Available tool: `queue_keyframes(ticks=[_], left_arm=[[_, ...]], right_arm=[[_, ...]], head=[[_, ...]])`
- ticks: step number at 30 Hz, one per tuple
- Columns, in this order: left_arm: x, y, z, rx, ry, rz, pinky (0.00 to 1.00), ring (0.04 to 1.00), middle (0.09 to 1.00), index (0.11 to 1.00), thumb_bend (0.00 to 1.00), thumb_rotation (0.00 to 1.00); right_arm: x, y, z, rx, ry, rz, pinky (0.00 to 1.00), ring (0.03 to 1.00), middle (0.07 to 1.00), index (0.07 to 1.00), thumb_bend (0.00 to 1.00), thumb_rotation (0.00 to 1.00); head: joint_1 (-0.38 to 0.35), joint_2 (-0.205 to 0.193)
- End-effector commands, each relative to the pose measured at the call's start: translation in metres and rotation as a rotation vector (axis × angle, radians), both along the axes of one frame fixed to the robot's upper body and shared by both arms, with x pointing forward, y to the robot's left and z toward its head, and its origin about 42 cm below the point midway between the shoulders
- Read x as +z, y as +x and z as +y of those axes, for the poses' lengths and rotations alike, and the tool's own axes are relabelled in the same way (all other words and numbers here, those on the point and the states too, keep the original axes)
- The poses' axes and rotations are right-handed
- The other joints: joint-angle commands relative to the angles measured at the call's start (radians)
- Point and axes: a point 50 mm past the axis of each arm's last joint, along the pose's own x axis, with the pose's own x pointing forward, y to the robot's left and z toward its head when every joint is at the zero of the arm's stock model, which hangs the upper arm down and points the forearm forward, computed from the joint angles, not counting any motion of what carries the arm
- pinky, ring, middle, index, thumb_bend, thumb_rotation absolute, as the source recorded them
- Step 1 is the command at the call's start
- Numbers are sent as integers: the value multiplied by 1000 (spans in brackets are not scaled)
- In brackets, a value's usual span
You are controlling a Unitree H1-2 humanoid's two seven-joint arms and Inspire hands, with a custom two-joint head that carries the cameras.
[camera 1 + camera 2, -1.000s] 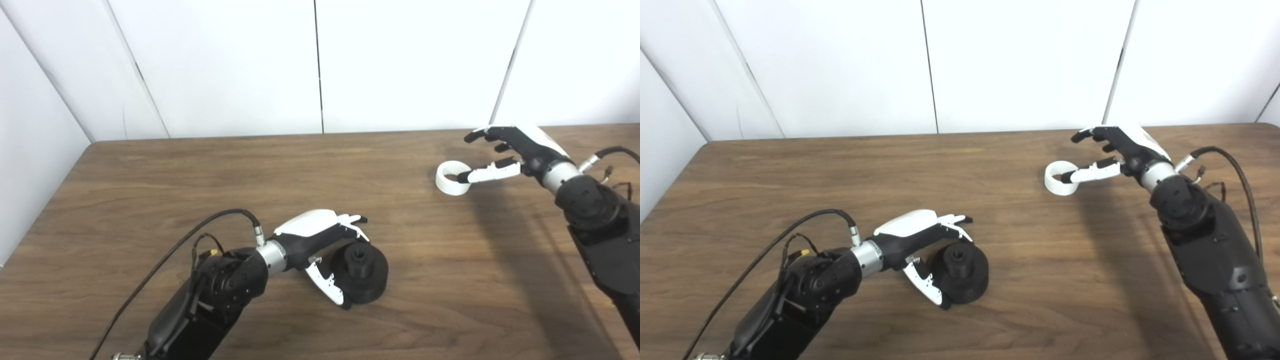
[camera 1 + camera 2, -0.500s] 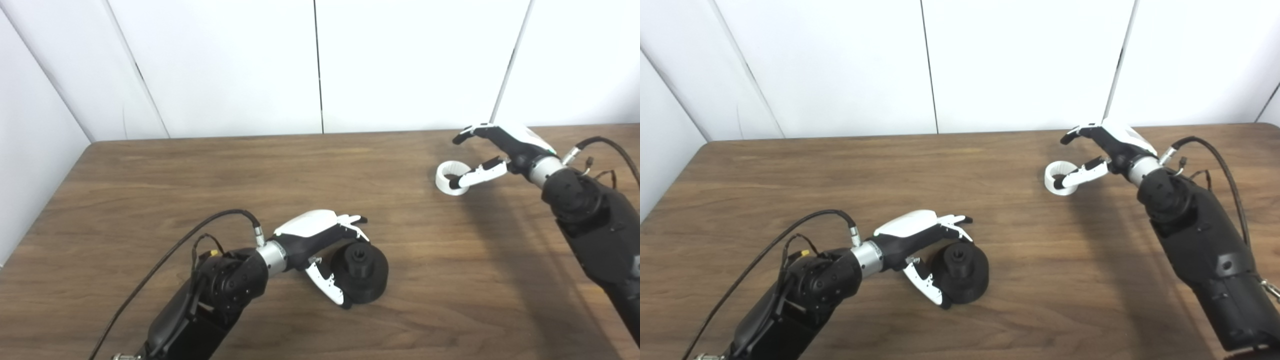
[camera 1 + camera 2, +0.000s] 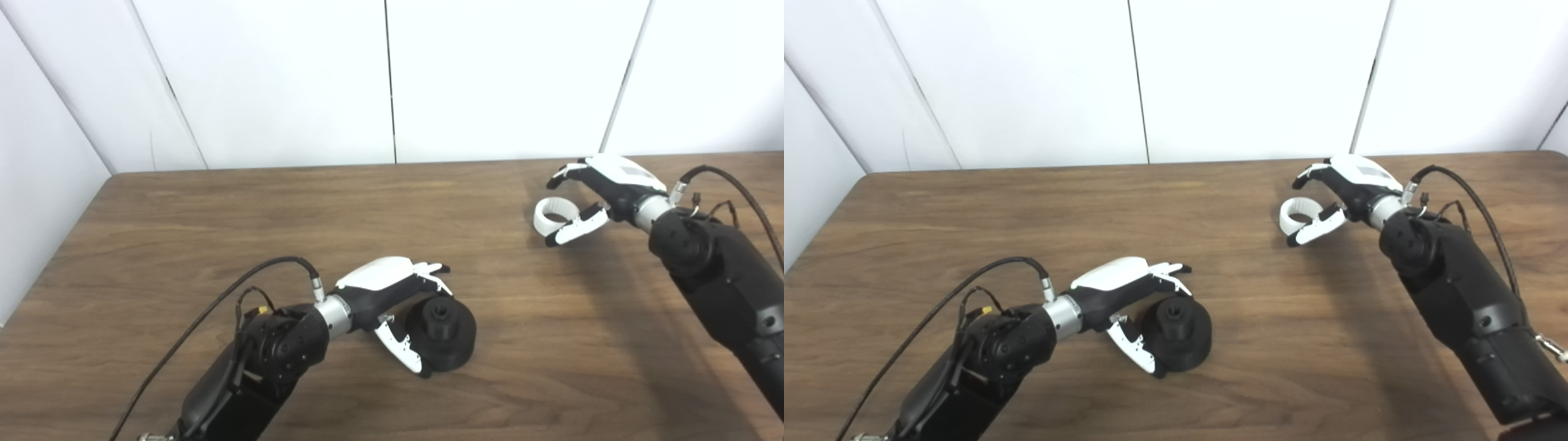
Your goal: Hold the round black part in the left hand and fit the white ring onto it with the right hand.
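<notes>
Wooden table (image 3: 294,202) with both arms entering from the near edge. The left hand (image 3: 392,294) lies low over the tabletop, fingers (image 3: 429,271) reaching past the far side of the round black part (image 3: 442,331) and thumb (image 3: 401,350) curving along its near side; the hand cups the part loosely, and whether it truly grips it cannot be told. The part rests on the table, directly ahead of this palm, its central socket facing up. The right hand (image 3: 1344,190), far across the table from the left, is spread around the white ring (image 3: 1297,215): fingers arch over the ring's far side, thumb (image 3: 1312,229) extends along its near side. The ring sits just ahead of the palm, between fingers and thumb; contact is not clear, so the hand reads as unclenched around the ring rather than holding it. Ring and black part are well apart. No containers appear.
</notes>
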Motion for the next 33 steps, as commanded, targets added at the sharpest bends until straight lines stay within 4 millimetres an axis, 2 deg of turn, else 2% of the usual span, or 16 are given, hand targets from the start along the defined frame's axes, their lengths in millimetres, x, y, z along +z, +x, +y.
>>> queue_keyframes(ticks=[1, 8, 28, 33], left_arm=[[-4, 0, 4, 12, 20, 22, 958, 1000, 995, 708, 889, 193], [-5, -2, 4, 12, 19, 23, 962, 1000, 997, 706, 889, 193], [-5, -4, 5, 16, 21, 32, 946, 1000, 999, 710, 892, 191], [-2, -5, 3, 14, 12, 36, 949, 1000, 1000, 711, 896, 187]], right_arm=[[37, 12, 1, 33, -18, -102, 1000, 1000, 924, 779, 978, 387], [34, 13, 0, 31, -5, -94, 1000, 1000, 924, 782, 973, 401], [28, 15, -12, -2, 23, -92, 1000, 991, 912, 765, 930, 338], [27, 15, -11, 4, 24, -94, 1000, 990, 908, 760, 934, 351]], head=[[2, 2], [2, 1], [8, 7], [14, 8]])
